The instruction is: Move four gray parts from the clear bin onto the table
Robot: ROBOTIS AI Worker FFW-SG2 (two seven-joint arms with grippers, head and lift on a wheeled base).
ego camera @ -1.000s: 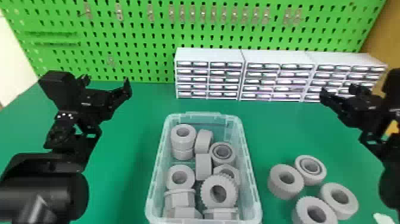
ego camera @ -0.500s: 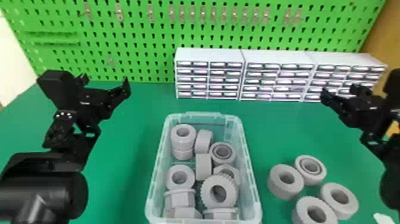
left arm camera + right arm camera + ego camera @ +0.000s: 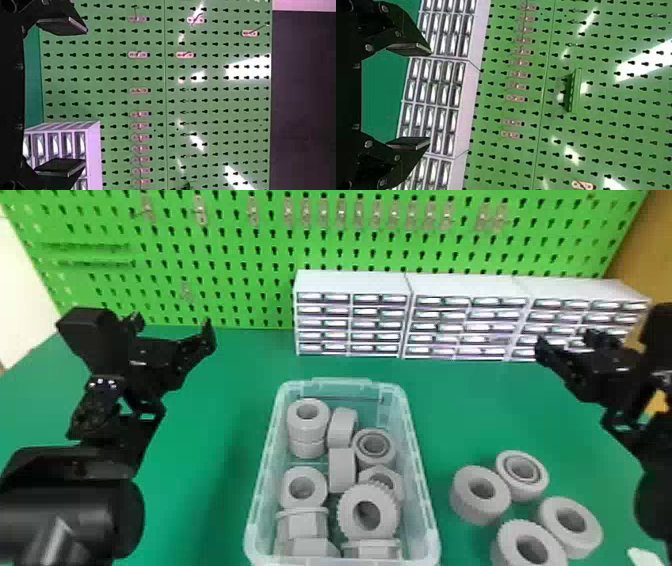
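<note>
My left gripper is raised at the left of the table, behind and left of the clear bin; in the left wrist view the left gripper stands open and holds nothing. On the right, my right gripper hangs above the table, open and without a load; the right wrist view has the right gripper with its fingers wide apart. Several gray parts, among them a toothed ring, fill the bin. Four-part group right of the bin includes a plain ring and a bearing-like ring.
White drawer cabinets line the back of the green table, in front of a green pegboard. A small white object lies at the lower right edge.
</note>
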